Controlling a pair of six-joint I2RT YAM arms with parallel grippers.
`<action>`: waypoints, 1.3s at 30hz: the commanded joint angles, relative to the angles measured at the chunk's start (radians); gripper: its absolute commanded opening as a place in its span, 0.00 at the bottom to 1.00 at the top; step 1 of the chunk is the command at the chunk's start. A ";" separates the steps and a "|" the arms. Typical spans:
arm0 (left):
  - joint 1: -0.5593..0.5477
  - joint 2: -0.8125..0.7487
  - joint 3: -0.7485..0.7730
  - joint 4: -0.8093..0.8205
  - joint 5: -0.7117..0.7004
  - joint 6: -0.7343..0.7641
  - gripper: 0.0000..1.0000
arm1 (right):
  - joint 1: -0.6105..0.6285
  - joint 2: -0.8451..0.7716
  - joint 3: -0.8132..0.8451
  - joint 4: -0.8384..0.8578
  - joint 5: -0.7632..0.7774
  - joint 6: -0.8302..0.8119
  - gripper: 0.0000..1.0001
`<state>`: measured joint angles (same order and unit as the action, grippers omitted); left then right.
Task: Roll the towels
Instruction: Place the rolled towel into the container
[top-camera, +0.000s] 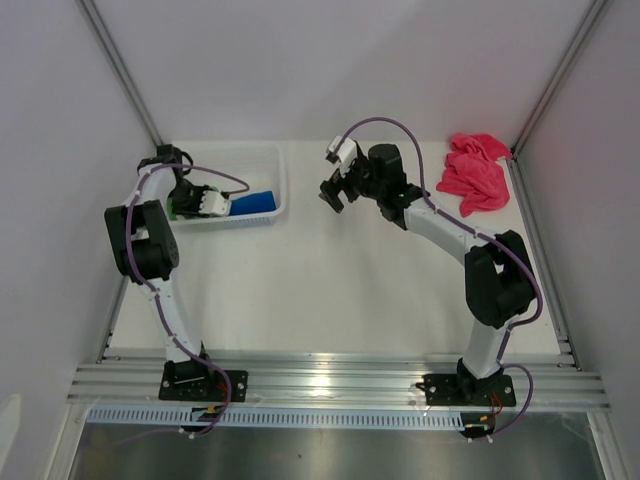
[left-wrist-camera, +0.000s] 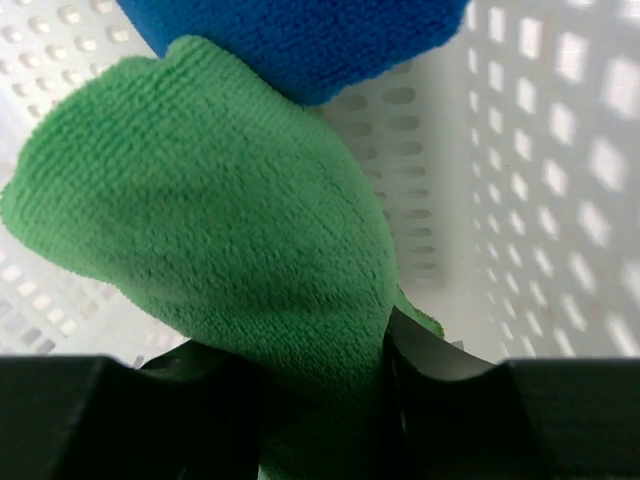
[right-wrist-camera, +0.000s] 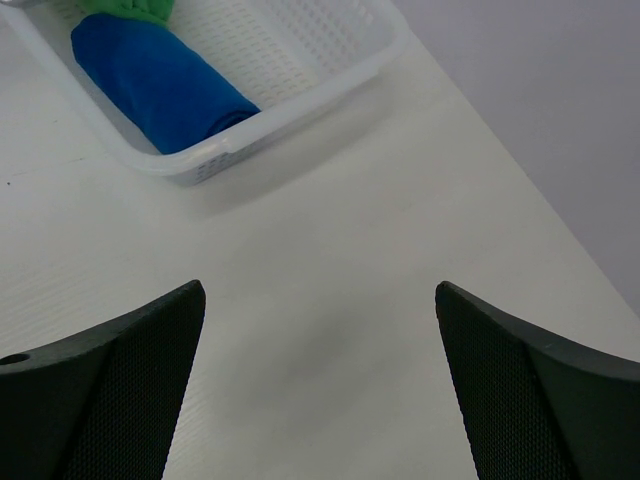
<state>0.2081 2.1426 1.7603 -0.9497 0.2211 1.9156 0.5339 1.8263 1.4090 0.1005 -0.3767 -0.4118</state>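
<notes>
We see the white basket (top-camera: 282, 182) at the back left of the counter (top-camera: 330, 290). It holds the rolled blue towel (top-camera: 254, 203), which touches the green towel (left-wrist-camera: 220, 260). Our left claw (left-wrist-camera: 325, 400) reaches into the basket, clenched on the green towel. Our right claw (right-wrist-camera: 320, 290) hangs spread wide above the counter, just beside the basket. The pink towel (top-camera: 476, 175) lies crumpled at the back right corner.

The blue towel (right-wrist-camera: 155, 85), green towel (left-wrist-camera: 220, 230) and pink towel (top-camera: 476, 172) contrast with the white, hole-gridded basket (left-wrist-camera: 560, 200).
</notes>
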 joint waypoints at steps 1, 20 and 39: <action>-0.001 0.002 -0.022 -0.003 -0.032 0.103 0.05 | 0.006 0.011 0.045 0.001 0.004 -0.015 0.99; 0.020 -0.004 0.033 0.235 -0.009 0.143 0.01 | 0.006 0.025 0.048 -0.007 0.002 -0.007 0.99; 0.045 0.019 0.093 0.212 -0.019 0.081 0.01 | 0.006 0.013 0.024 -0.002 0.001 -0.001 0.99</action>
<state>0.2302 2.2292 1.9114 -0.7406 0.1734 1.9205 0.5339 1.8420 1.4162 0.0761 -0.3740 -0.4191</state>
